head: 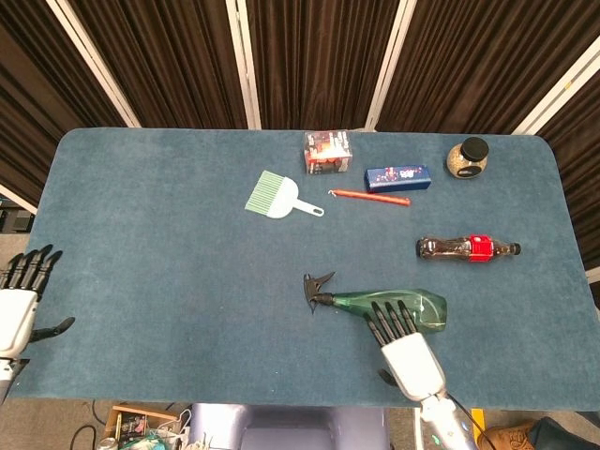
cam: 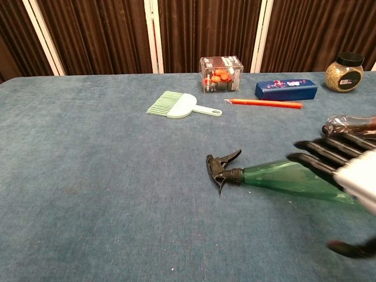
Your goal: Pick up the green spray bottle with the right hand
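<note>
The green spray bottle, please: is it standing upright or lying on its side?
Lying on its side. The green spray bottle rests lengthwise on the table, trigger head toward the left.

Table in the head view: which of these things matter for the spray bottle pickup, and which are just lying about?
For the job:
green spray bottle, lying on its side
right hand, fingers spread over the bottle
table

Lying about:
brush
clear box
blue box
red pencil
cola bottle
jar
left hand, open at the table's edge
</note>
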Controlling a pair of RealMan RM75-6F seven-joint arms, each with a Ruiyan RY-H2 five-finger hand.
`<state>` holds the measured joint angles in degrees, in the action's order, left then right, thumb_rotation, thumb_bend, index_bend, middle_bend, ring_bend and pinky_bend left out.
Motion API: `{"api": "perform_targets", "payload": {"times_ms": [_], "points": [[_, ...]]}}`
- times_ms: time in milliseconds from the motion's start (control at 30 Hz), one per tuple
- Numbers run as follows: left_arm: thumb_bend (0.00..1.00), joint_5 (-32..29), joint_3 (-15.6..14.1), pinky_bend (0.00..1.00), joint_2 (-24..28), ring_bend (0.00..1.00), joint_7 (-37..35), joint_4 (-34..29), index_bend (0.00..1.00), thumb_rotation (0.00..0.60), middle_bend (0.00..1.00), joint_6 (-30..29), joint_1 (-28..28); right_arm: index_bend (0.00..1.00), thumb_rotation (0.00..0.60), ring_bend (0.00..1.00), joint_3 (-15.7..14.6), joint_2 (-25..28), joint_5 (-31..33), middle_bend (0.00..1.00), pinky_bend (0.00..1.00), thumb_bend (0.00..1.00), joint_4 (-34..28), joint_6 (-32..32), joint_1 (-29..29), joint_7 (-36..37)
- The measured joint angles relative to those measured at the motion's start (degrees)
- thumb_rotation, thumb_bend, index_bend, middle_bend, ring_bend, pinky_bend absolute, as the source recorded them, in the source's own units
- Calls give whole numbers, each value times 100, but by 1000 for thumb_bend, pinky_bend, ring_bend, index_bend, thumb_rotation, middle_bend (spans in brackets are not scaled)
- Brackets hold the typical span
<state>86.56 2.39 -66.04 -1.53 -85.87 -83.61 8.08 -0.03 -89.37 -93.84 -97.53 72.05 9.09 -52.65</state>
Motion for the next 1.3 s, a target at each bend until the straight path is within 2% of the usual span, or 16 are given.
{"api": "perform_targets", "payload": {"times_ms": [67, 367, 667, 933, 1033, 1200, 1300], "points": [[14, -42, 13, 0, 5, 0, -8, 8, 0, 600, 0, 20, -2, 0, 600, 0, 177, -115, 131, 0, 29, 219, 64, -77, 108, -106], [14, -140, 57, 0, 0, 0, 46, -9, 0, 600, 0, 10, -24, 30, 600, 0, 611, -310, 603, 0, 21, 250, 313, -472, 487, -353], [14, -299, 82, 0, -16, 0, 86, 3, 0, 600, 0, 206, 24, 118, 600, 0, 908, -671, 1293, 0, 19, 274, 670, -858, 897, -1109], [15, -422, 140, 0, 7, 0, 2, 45, 0, 600, 0, 267, 38, 186, 600, 0, 1055, -1067, 1898, 0, 19, 298, 1016, -1072, 1246, -1694], [15, -440, 145, 0, 9, 0, -21, 63, 0, 600, 0, 311, 54, 298, 600, 0, 1089, -1205, 2098, 0, 19, 335, 1141, -1108, 1372, -1797], [15, -507, 159, 0, 13, 0, -35, 79, 0, 600, 0, 384, 74, 637, 600, 0, 1114, -1335, 2262, 2, 33, 486, 1321, -1112, 1516, -1919], [16, -525, 163, 0, 13, 0, -35, 77, 0, 600, 0, 415, 85, 791, 600, 0, 1113, -1416, 2267, 60, 87, 547, 1447, -1018, 1578, -1950]]}}
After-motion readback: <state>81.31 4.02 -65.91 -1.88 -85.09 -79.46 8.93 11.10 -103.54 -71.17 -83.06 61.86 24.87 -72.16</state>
